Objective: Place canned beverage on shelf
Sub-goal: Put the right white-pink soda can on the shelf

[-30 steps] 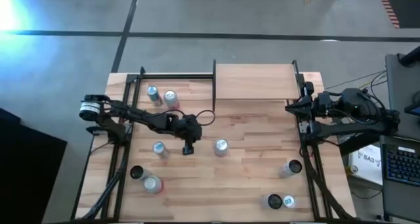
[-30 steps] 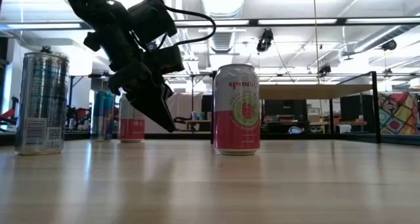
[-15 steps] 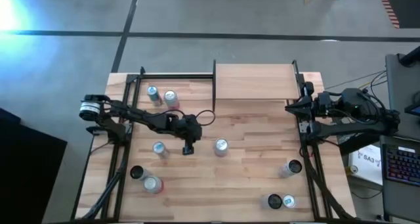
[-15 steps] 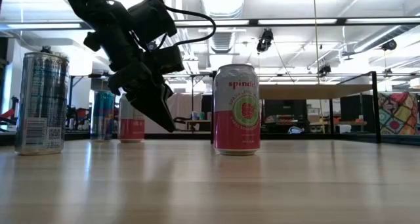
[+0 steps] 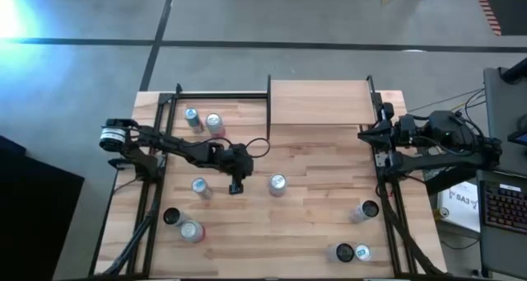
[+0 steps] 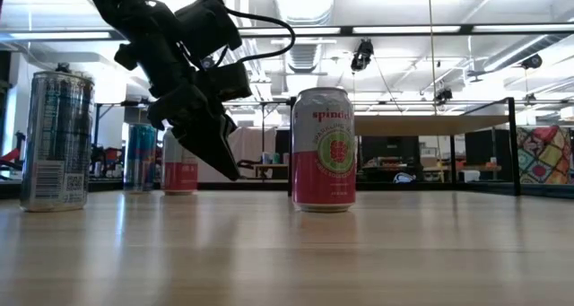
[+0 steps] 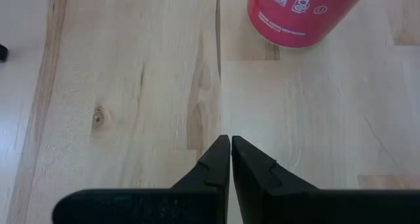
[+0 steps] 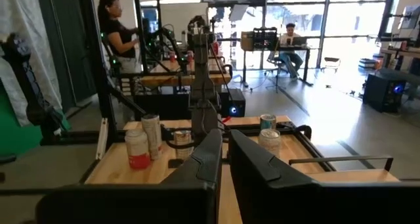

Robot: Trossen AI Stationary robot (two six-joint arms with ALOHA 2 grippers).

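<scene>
A pink canned beverage (image 5: 277,183) stands upright on its base near the middle of the tabletop; it also shows in the low view (image 6: 324,149) and the left wrist view (image 7: 305,14). My left gripper (image 5: 236,188) is shut and empty, pointing down a little to the can's left, its tips (image 6: 231,173) just above the wood (image 7: 230,140). The shelf (image 5: 319,102) is a pale wood panel framed by black rods at the table's far edge. My right gripper (image 8: 223,133) is shut and empty, waiting at the table's right edge (image 5: 362,133).
Other cans stand around: two at the far left (image 5: 203,120), one beside my left gripper (image 5: 200,187), two at the near left (image 5: 181,225), one at the right (image 5: 366,211), two at the near right (image 5: 352,252). Black frame rods (image 5: 268,100) border the shelf. People show in the room beyond.
</scene>
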